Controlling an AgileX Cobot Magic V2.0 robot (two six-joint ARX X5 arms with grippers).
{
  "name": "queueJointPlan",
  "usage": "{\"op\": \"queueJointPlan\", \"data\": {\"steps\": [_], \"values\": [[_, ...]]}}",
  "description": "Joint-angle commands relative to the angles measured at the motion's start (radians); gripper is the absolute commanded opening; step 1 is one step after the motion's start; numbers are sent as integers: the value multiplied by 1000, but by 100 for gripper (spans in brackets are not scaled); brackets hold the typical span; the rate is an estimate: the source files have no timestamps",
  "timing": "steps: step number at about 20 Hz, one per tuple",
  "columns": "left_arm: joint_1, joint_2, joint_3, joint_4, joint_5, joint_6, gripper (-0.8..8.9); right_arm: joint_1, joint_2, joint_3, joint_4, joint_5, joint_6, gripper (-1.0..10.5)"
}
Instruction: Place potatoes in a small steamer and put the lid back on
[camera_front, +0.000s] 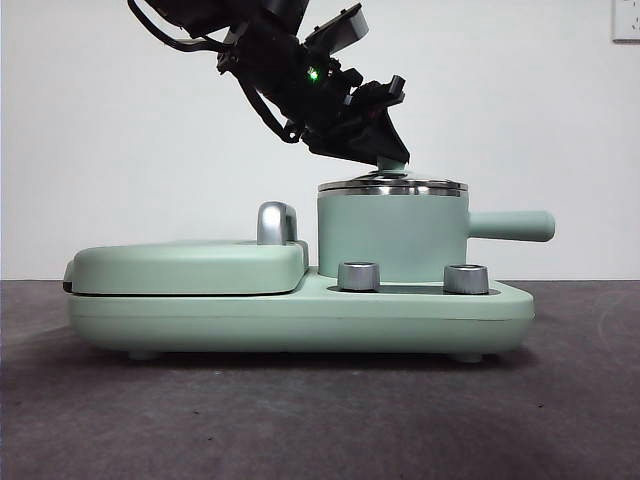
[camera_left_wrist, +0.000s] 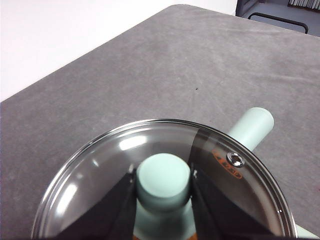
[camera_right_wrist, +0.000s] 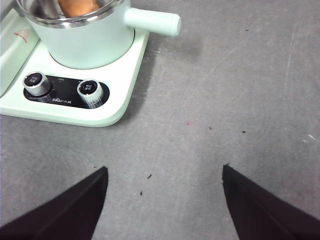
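The mint-green small steamer stands on the right of the appliance base, its straight handle pointing right. The glass lid lies flat on its steel rim. My left gripper comes down from the upper left and is shut on the lid's mint-green knob; the lid's glass fills the lower part of the left wrist view. The orange-brown potato shows inside the steamer in the right wrist view. My right gripper is open and empty over the grey table, in front and to the right of the appliance.
The flat mint-green griddle cover with a steel handle lies left of the steamer on the shared base. Two steel dials sit on the base's front. Grey table lies around it.
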Motion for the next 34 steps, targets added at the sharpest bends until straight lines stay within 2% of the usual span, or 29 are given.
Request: {"op": "queueJointPlan", "data": {"steps": [1, 3, 5, 9, 11, 14, 17, 19, 28, 34], "values": [[-10, 4, 34, 7, 5, 11, 77, 5, 2, 6, 5, 3, 11, 352], [-10, 4, 34, 7, 5, 10, 266, 5, 2, 6, 0, 3, 11, 352], [-10, 4, 34, 7, 5, 8, 381, 5, 2, 6, -6, 3, 11, 352], [-5, -49, 34, -60, 37, -11, 368, 5, 2, 6, -5, 2, 10, 352], [8, -101, 34, -151, 55, -48, 365, 5, 2, 6, -2, 3, 10, 352], [46, -175, 32, -285, 134, -120, 364, 5, 2, 6, 0, 2, 10, 352], [85, -230, 23, -401, 137, -204, 364, 5, 2, 6, 12, -9, 10, 352], [106, -278, -5, -447, 138, -210, 364, 5, 2, 6, 21, -30, 10, 352], [141, -571, -248, -440, 139, -222, 361, 5, 3, 6, 30, -55, 10, 352], [174, -876, -520, -387, 127, -333, 360, 5, 3, 6, 68, -109, 3, 352]]}}
